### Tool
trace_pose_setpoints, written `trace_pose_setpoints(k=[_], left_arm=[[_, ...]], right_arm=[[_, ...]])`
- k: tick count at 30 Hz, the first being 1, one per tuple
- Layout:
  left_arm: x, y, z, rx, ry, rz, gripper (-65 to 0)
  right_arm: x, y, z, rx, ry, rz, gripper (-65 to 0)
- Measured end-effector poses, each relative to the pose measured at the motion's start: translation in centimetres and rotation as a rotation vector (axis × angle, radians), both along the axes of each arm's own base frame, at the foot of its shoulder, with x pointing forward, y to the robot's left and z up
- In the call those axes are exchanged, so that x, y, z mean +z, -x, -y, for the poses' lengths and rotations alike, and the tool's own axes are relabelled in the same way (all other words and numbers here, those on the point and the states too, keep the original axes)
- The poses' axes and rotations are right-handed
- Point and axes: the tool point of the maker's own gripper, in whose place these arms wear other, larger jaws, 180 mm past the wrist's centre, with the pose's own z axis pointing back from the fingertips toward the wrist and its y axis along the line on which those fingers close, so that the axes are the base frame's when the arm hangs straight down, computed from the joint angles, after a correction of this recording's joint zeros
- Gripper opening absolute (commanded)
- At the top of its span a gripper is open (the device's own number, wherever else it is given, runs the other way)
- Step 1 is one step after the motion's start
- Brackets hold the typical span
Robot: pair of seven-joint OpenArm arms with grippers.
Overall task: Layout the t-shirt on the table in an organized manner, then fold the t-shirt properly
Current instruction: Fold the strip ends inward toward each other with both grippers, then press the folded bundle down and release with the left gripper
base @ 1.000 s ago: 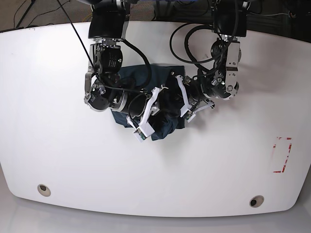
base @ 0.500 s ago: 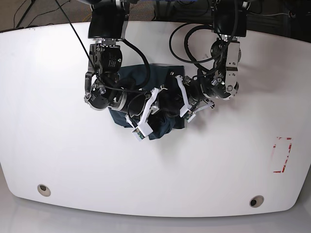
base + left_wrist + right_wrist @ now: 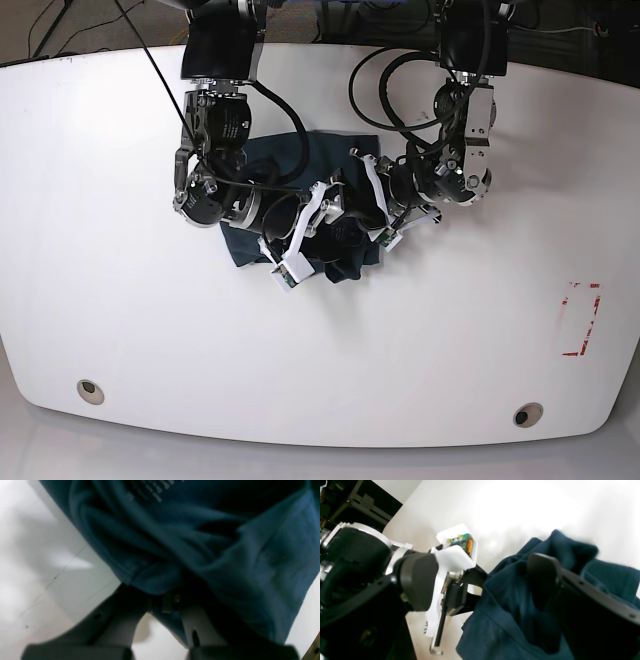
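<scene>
- Base view from my end: both arms are bent in over the middle of the table [image 3: 120,330], wrists nearly meeting above the t-shirt [image 3: 325,160], which sits in a dark bunched heap just behind the table's centre.
- The right gripper [image 3: 318,235] is on this view's left, forearm dropping from the top edge, wrist turned inward, with its white finger brackets angled down over the front of the heap.
- My right wrist cam shows that gripper's jaws spread wide apart. One black pad [image 3: 418,580] hangs free on the left, the other sits against the shirt folds [image 3: 505,620] on the right. I see cloth near the gap, but nothing pinched.
- The left gripper [image 3: 372,222] is on the base view's right, elbow cranked, looped black cables above it, and its tip is buried in the right side of the heap.
- The left wrist cam is blurry, but the fingers [image 3: 197,627] come together on a fold of the shirt [image 3: 262,565], so it's clamped on fabric. Small white print shows on the cloth near the top of that frame.
- Surface is glossy white with rounded corners, and there's glare in both wrist views. There are two round grommet holes [image 3: 90,390] near the front edge and a red tape rectangle [image 3: 581,320] off to the base view's right, well apart from the shirt.
- Room: dark floor and cables behind the far edge, plus dark shelving in a corner of the right wrist view.
</scene>
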Motion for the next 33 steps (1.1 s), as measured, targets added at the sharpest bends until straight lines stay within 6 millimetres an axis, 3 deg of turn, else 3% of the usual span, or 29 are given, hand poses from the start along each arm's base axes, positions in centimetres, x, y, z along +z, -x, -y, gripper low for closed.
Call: trace_pose_setpoints(k=[6,16,33], left_arm=[[0.1,-0.2,-0.3,0.009,0.000,0.002,-60.1],[0.7,-1.2,-2.3,0.062,-0.028,0.016,-41.0],[4.7,-3.1,-4.8,0.133,-0.050,0.143,-28.7]], right_arm=[[0.1,0.0,0.0,0.001,-0.005,0.001,-10.6],[1.6,0.2,0.2,0.019,-0.095,0.015,-10.6],[1.1,-0.1,2.1,0.009,-0.057,0.023,-10.6]])
